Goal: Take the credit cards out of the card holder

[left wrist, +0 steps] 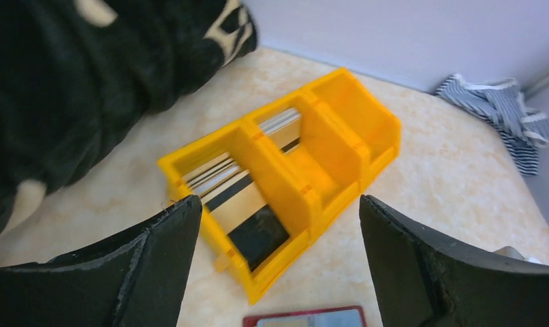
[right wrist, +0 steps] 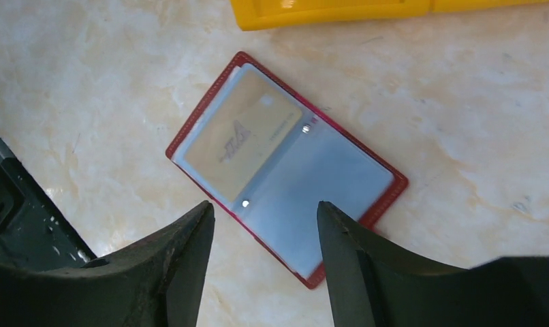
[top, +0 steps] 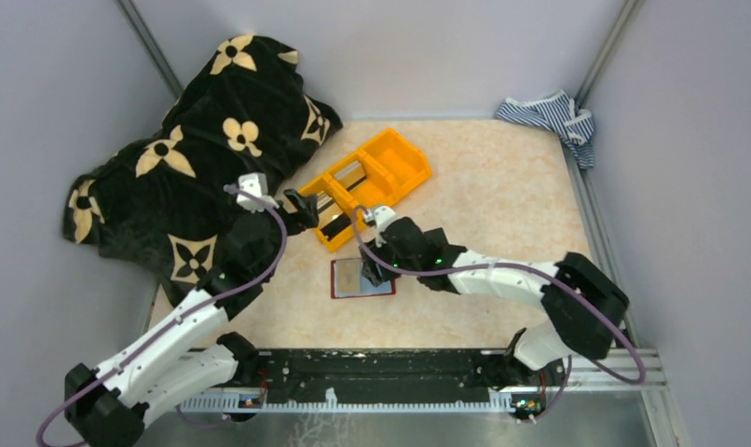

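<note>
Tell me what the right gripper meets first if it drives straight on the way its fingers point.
Most likely the open card holder: the right gripper aims at its light blue inside, just beside the beige card in its pocket. The gap above it is unclear.

No legible text, only a blurred mark on the beige card (right wrist: 243,144)
</note>
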Robot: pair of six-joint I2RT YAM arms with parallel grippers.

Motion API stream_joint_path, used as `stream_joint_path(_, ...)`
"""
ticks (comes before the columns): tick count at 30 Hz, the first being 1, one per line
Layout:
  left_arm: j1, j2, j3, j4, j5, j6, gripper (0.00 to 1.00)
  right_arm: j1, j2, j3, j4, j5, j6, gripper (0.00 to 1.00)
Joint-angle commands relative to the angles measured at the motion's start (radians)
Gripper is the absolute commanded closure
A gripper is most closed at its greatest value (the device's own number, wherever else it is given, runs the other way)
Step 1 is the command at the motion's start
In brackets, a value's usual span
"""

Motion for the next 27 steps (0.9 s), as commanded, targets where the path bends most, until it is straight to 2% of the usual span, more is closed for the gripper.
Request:
stream_joint_path(1, -0.003, -0.101, -0.094, -0.195, -0.183, -0.184, 0.09, 0.097, 0.141, 0.148, -0.058, 0.162, -0.017, 0.38)
stream_joint_path(3, -0.003, -0.154, -0.119, -0.245, -0.230, -0.238, 0.10, 0.115, 0.211, 0.213, -0.084, 0.157, 0.006, 0.33)
stream_joint_path(7, -0.002, -0.235, -0.136, -0.309, -0.282, -0.281, 0.10, 0.173, 0.333, 0.325, -0.143, 0.224, -0.010, 0.30)
stream_joint_path(13, -0.002, -0.295, -0.163, -0.353, -0.302, -0.297, 0.10, 0.209, 0.464, 0.454, -0.198, 0.271, -0.019, 0.29)
stream_joint_path(17, -0.002, -0.279, -0.175, -0.345, -0.295, -0.298, 0.09, 0.217, 0.494, 0.468, -0.214, 0.292, -0.030, 0.29)
stream_joint_path(23, -0.002, -0.247, -0.166, -0.333, -0.276, -0.294, 0.07, 0.217, 0.499, 0.438, -0.220, 0.308, -0.022, 0.32)
stream_joint_path(27, -0.002, -0.249, -0.168, -0.326, -0.273, -0.285, 0.07, 0.217, 0.502, 0.417, -0.208, 0.307, -0.010, 0.44)
